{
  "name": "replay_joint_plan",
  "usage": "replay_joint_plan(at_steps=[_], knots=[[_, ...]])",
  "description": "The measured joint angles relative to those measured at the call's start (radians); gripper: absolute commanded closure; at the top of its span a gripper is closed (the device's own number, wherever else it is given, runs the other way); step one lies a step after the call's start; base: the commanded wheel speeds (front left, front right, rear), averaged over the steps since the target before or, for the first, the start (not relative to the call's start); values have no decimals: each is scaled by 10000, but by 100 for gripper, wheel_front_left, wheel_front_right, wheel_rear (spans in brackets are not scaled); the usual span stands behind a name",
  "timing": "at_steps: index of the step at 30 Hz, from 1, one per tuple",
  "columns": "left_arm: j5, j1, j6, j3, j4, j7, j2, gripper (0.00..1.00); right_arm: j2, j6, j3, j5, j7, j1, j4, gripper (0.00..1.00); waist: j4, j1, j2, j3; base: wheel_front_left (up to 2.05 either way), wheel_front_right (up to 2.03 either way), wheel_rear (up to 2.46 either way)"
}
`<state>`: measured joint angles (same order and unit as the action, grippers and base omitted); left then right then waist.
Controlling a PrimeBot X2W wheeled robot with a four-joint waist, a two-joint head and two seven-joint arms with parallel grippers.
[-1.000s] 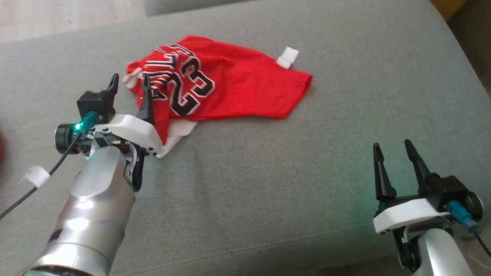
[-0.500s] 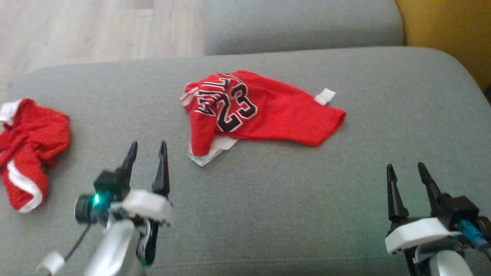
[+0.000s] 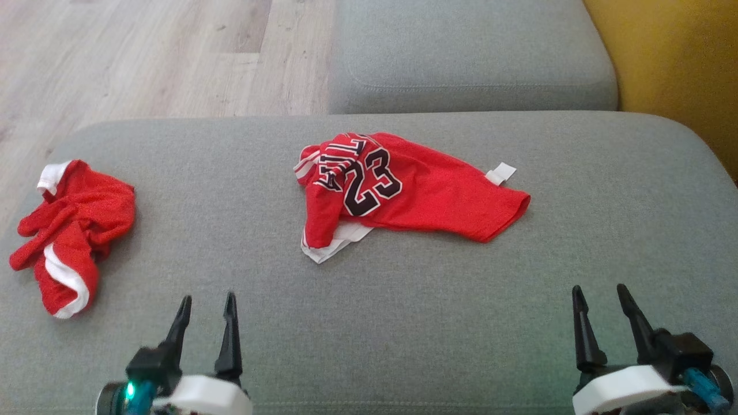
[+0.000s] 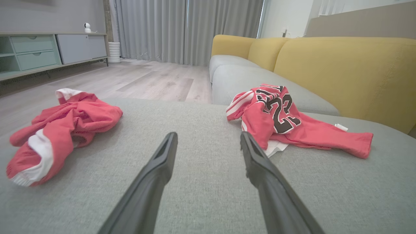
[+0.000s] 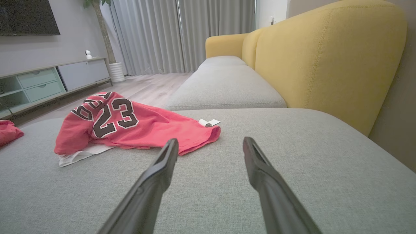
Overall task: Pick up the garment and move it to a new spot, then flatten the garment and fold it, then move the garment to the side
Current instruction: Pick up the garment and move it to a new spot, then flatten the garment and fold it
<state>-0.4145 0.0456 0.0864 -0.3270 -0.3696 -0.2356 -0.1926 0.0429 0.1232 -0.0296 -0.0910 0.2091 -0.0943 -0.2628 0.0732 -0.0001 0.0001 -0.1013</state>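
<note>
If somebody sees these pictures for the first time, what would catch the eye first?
The eye goes first to the red jersey with the number 23, lying crumpled in the middle of the grey cushion. Next comes a second red garment with white trim, bunched at the cushion's left edge. At the bottom of the head view, the left gripper and right gripper have their dark fingers apart and hold nothing.

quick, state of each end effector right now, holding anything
left end effector: open, holding nothing
right end effector: open, holding nothing
</note>
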Motion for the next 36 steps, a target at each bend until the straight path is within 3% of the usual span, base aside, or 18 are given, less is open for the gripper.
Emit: replay_joint_plan(at_steps=[16, 36], knots=[[-182, -1473, 640, 21, 1358, 443, -86, 0, -6, 0, 245, -203, 109, -258, -136, 0, -104, 1, 0, -133, 0, 0, 0], [-366, -1615, 813, -2, 1758, 685, -224, 0, -6, 0, 278, -236, 111, -254, -324, 0, -80, 2, 0, -46, 0, 0, 0]])
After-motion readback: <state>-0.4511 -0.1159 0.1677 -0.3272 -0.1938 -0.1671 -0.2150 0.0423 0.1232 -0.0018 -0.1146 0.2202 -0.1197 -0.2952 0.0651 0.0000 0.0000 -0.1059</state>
